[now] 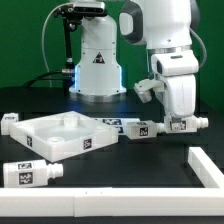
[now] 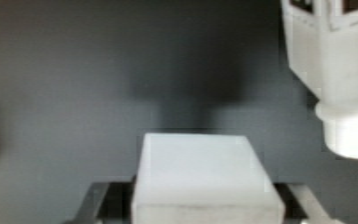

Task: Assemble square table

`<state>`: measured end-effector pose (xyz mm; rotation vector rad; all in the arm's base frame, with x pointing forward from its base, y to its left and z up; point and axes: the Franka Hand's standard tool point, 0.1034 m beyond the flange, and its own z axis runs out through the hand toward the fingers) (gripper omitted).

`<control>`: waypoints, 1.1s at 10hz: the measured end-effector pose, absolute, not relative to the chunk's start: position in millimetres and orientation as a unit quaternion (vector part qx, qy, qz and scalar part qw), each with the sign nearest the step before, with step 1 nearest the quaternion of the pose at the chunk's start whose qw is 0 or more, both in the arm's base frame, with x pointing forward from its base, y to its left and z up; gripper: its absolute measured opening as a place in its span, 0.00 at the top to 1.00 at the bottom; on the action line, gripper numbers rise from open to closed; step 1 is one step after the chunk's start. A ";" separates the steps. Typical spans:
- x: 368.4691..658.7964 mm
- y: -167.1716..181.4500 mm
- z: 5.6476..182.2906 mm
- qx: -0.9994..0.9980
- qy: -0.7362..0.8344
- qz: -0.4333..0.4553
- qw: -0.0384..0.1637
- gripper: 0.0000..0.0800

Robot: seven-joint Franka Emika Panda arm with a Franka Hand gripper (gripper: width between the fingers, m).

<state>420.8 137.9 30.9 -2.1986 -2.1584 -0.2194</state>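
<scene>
The white square tabletop [image 1: 58, 136], tray-like with a raised rim, lies at the exterior view's left. White peg legs with tags lie around it: one by its far-left corner [image 1: 12, 122], one in front of it [image 1: 30, 175], and one to its right [image 1: 140, 128]. My gripper [image 1: 180, 123] is low at the table on the exterior view's right. In the wrist view my gripper [image 2: 201, 195] is shut on a white leg [image 2: 201, 170], with a dark finger pressed against each side of it. Another white leg [image 2: 336, 75] lies close beside it.
The long white border wall runs along the front [image 1: 45, 207] and down the right side [image 1: 208, 166]. The robot's base [image 1: 98, 62] stands at the back behind the tabletop. A dark tabletop surface lies under everything.
</scene>
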 end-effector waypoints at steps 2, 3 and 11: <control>421.4 141.7 29.7 -0.695 -0.714 -0.079 0.023 0.64; 419.8 153.3 24.0 -0.656 -0.749 -0.094 0.020 0.64; 416.1 163.7 8.8 -0.624 -0.776 -0.091 0.028 0.64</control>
